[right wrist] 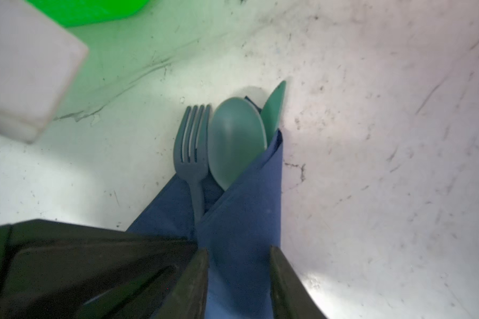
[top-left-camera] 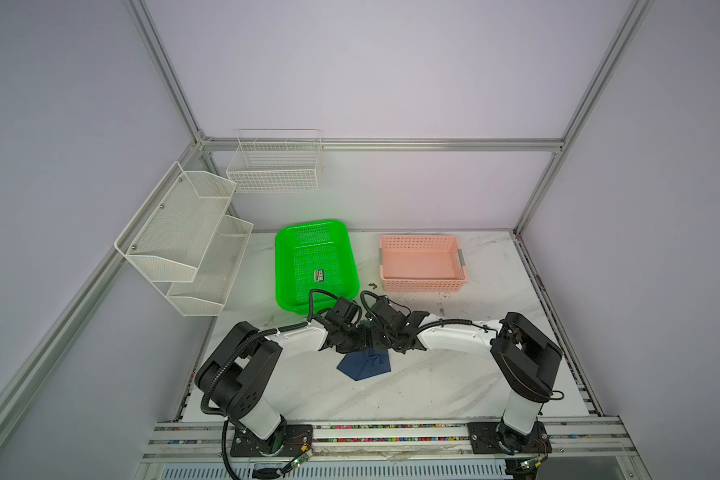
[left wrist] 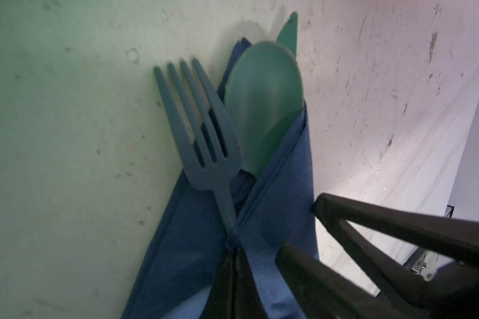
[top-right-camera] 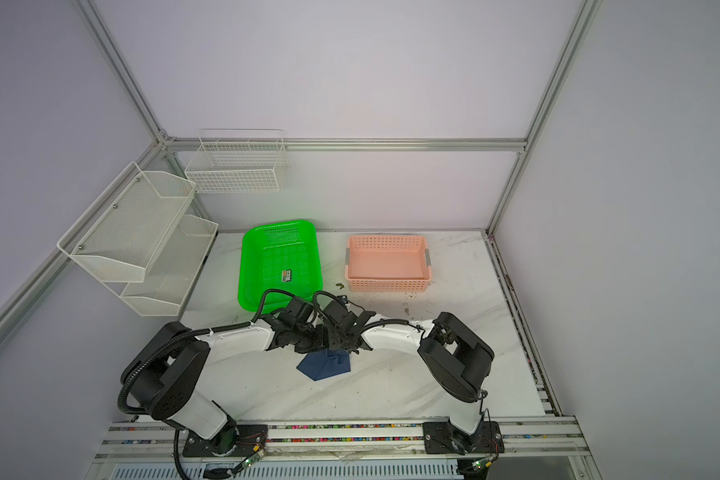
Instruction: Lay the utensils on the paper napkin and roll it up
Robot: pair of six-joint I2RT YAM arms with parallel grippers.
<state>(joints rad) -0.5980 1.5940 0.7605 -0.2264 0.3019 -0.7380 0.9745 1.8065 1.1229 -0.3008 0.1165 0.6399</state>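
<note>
We see a left arm (top-left-camera: 298,337) and right arm (top-left-camera: 454,337) of glossy white shells and rounded matte black joint housings, a ribbed black cable hose (top-left-camera: 225,442), bolted black base plates (top-left-camera: 304,432), small green circuit boards (top-left-camera: 301,459), and a left gripper (left wrist: 235,256) and right gripper (right wrist: 238,250) with tapered black fingers (right wrist: 285,284).

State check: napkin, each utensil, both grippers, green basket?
paper napkin: one flap folded over the handles, not rolled.
fork: on the napkin, head exposed.
spoon: bowl exposed, handle under the flap.
knife: only its tip shows.
left gripper: shut, tips where the folds cross.
right gripper: fingers apart astride the flap; grip unclear.
green basket: holds a small card.
</note>
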